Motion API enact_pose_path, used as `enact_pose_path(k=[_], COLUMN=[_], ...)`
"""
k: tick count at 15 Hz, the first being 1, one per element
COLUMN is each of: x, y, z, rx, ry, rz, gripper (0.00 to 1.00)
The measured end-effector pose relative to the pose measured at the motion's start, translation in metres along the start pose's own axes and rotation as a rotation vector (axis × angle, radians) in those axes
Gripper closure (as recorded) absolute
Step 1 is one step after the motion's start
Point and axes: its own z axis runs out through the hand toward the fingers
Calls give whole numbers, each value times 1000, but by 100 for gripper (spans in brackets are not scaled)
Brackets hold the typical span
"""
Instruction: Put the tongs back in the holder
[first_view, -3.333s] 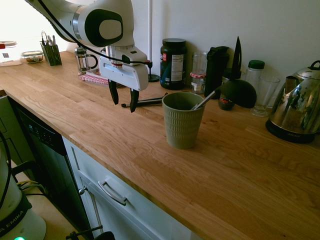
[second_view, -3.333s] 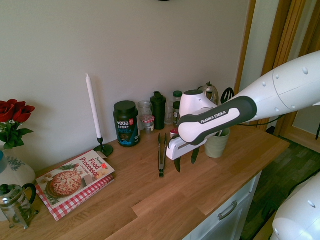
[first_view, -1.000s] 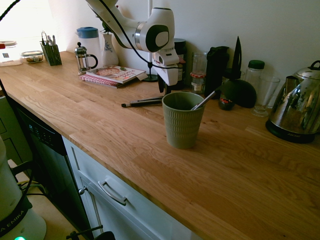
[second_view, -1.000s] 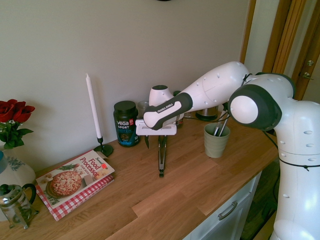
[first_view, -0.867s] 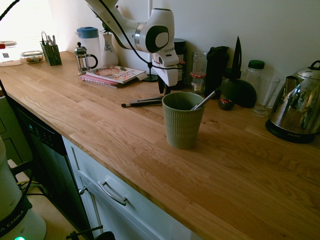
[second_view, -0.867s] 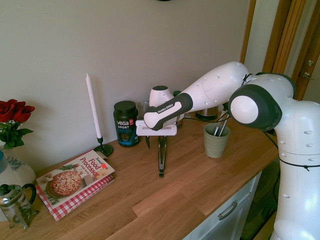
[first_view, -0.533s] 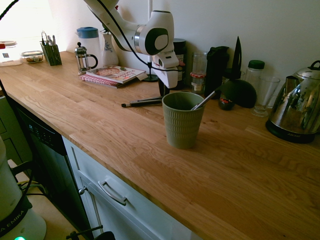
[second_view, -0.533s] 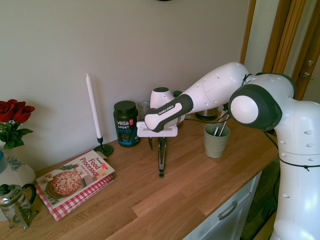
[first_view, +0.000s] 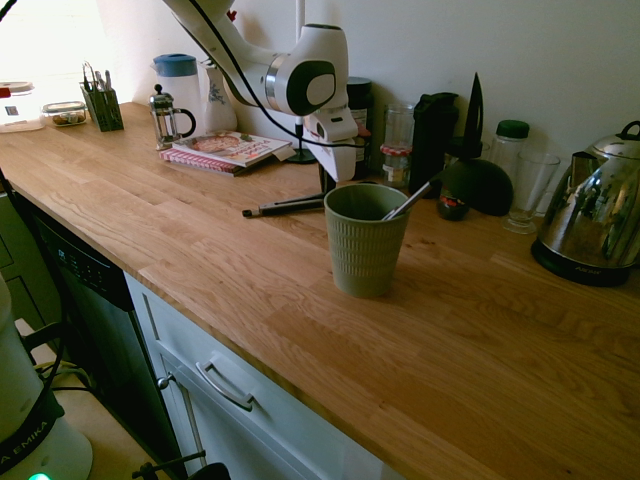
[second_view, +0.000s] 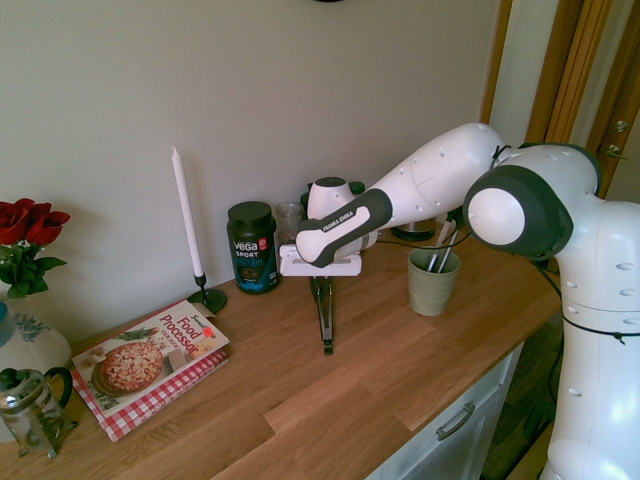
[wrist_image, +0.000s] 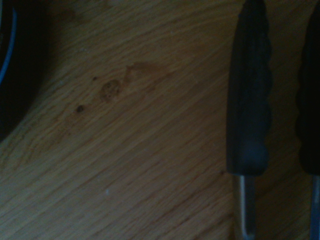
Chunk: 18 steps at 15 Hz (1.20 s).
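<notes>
Tongs (first_view: 288, 205) lie flat on the wooden counter (first_view: 200, 250) in the first exterior view, their long axis running away from the holder (first_view: 365, 239) toward the picture's left, with the near end hidden behind the green cup's rim; you see the gripper (first_view: 327, 178) pointing straight down just behind that rim, over the end of the tongs nearest the holder, though the fingertips themselves are masked there. In the second exterior view the tongs (second_view: 323, 315) stretch from under the gripper (second_view: 320, 287) toward the counter's front edge, and the holder (second_view: 432, 281) stands apart to the picture's right with other utensils already in it; the dark fingers come together low on the far end of the tongs, so you can judge the pincer clenched around that end, while the tongs appear to rest on the wood, not yet lifted. In the wrist view two dark prongs of the tongs (wrist_image: 248, 100) run side by side over the wood grain, each meeting its silver arm near the picture's edge. So the coming move turns on this: the grip sits at one end, the length trails away from the cup, and you would need to raise and swing it upright before carrying it sideways over the holder.
</notes>
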Motion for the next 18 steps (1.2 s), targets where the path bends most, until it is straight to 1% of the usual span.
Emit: enact_pose_path(k=[2, 4, 9, 10, 12, 14, 16, 18], x=[-3, -11, -51, -60, -81, -102, -109, -100], y=[2, -2, -1, 2, 10, 23, 37, 53], z=[-5, -32, -155, -180, -226, -259, -283, -298], rx=[5, 44, 179, 206, 265, 291, 308, 308], ry=[-1, 3, 12, 43, 173, 319, 457, 590], rz=[-6, -27, -103, -134, -151, -157, -143, -109], gripper=[100, 100, 100, 100, 100, 100, 100, 100])
